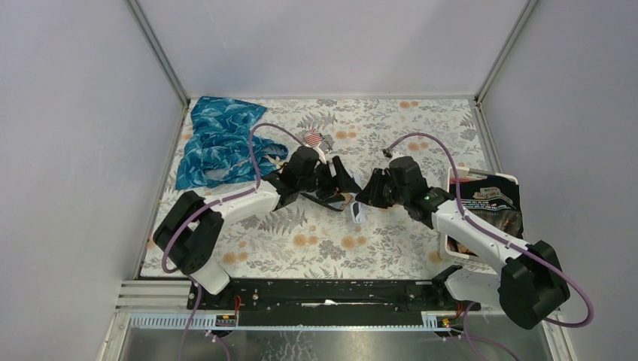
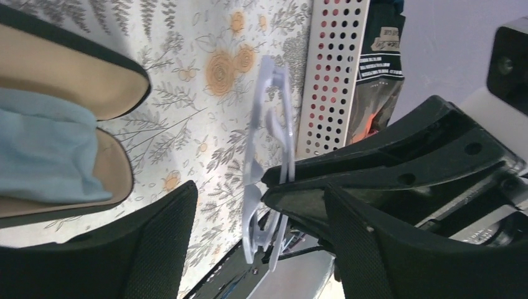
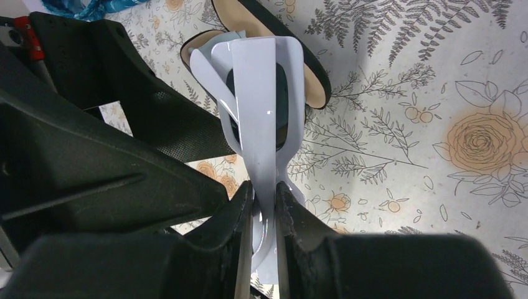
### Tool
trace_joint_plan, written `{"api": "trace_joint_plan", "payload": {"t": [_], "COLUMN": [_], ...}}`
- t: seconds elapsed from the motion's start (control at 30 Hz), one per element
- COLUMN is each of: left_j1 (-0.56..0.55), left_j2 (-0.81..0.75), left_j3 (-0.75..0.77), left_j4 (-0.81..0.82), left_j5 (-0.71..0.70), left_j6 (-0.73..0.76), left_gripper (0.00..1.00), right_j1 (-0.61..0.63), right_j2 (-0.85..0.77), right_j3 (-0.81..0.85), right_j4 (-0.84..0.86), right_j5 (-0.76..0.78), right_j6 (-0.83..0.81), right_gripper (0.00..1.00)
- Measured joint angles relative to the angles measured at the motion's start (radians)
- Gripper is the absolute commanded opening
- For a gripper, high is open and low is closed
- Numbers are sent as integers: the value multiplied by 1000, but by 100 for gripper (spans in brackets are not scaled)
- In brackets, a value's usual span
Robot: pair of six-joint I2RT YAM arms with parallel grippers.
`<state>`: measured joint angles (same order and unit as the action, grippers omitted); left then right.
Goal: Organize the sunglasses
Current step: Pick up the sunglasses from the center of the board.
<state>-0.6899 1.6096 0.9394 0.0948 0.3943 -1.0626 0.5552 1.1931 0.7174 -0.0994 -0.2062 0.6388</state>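
At the middle of the desk, the two arms meet nose to nose over an open case whose tan lining carries a pale blue cloth. The right gripper is clenched on a pair of white-framed sunglasses. It pinches them near the middle so that both ends stand free, probably to offer the pair for a handover or to line it up with the case. The left gripper is released, its jaws spread wide on either side of the glasses; whether a pad touches the frame cannot be told. The glasses look folded and stand on edge. Their long axis runs crosswise to the right fingers. A perforated tray stands to the right arm's side.
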Motion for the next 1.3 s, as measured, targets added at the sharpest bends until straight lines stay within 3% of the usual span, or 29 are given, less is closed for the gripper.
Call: {"api": "trace_joint_plan", "payload": {"t": [0.57,0.9,1.1,1.3], "left_j1": [-51,-58,-57,-57], "left_j2": [33,1,-2,-9], "left_j3": [32,21,-2,-3], "left_j4": [52,49,50,55], "left_j5": [-18,-114,-179,-193], "left_j6": [-53,-51,-66,-72], "left_gripper": [49,50,68,60], "right_j1": [-16,-17,-7,-7], "right_j2": [-7,-7,-9,-9], "right_j3": [-19,-21,-21,-21], "right_j4": [-9,2,15,16], "right_j5": [6,-2,-50,-52], "right_j6": [14,22,23,23], "right_gripper": [0,0,0,0]}}
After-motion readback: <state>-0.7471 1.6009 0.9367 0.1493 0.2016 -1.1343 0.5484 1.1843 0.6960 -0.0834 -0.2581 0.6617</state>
